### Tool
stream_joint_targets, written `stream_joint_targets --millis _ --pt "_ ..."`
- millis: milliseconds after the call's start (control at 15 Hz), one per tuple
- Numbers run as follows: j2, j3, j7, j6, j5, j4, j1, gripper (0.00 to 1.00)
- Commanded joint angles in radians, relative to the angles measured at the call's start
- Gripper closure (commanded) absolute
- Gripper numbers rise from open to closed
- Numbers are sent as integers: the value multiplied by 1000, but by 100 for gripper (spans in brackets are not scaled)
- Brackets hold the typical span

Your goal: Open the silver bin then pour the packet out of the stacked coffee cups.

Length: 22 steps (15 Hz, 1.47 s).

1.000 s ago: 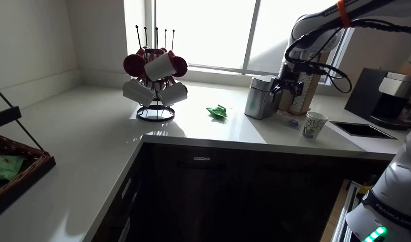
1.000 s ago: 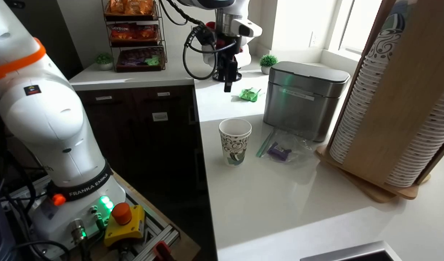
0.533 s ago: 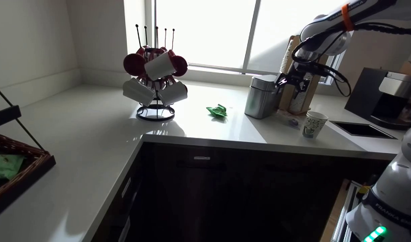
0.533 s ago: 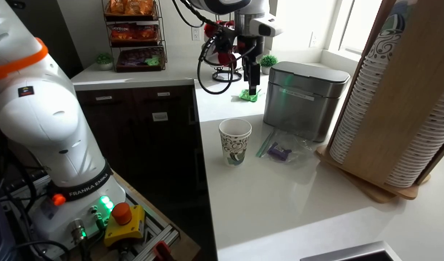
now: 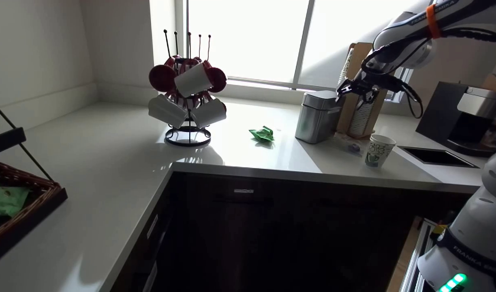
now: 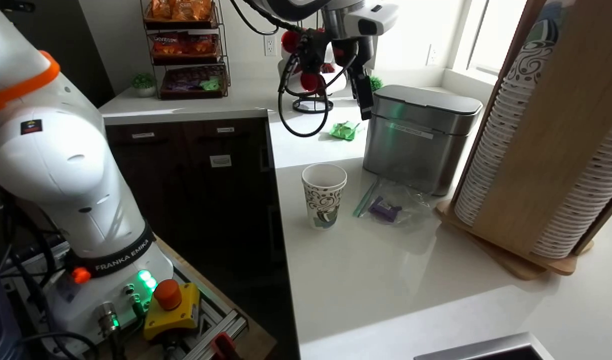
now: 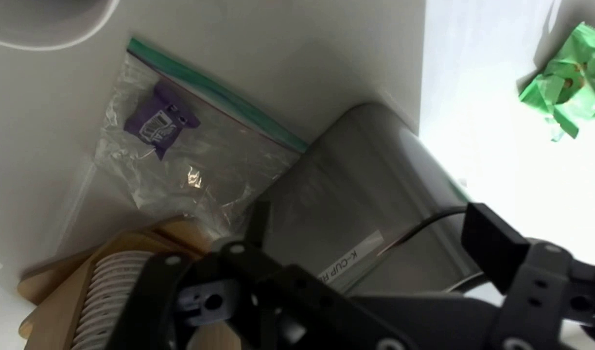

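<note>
On the pale counter (image 6: 371,270), silver-grey metal bin (image 6: 411,155) stands, lid (image 6: 428,98) down, black two-fingered gripper (image 7: 370,223) near it, jaws wide apart, stacked white patterned paper cups (image 6: 324,202) upright nearby, clear plastic bag (image 7: 219,160) just beside the bin, small purple packet (image 7: 160,119) in or on the bag (unclear which).

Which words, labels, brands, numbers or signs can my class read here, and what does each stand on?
"FRANKA EMIKA": black collar on the robot's base.
"FRANK" and "EMIKA": arm link, either side of the orange band.
"Doritos": red chip bag.
"K-CUP R", rest hidden: label on the silver bin, upside down in the wrist view.
Too small or blurred: print on the purple packet, drawer labels, orange chip bags.
No number is readable.
</note>
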Motion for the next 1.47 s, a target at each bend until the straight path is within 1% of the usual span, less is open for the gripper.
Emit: stream_joint_targets --millis 0,133,200,267,533,667,733,933,1400 --pt "-61 4 27 88 -3 -72 -32 0" --pt "-64 0 32 117 11 -80 -45 0" --pt "-62 -5 44 104 33 -74 -48 0" --pt "-38 1 13 81 14 -43 -43 0" --pt "-41 -4 21 81 26 -44 -50 0" --pt "-7 15 74 126 5 -31 -68 0" --pt "14 -3 62 136 49 -12 -50 0" --pt "55 -29 41 196 127 21 -26 0" --pt "148 -64 -17 276 287 98 25 0"
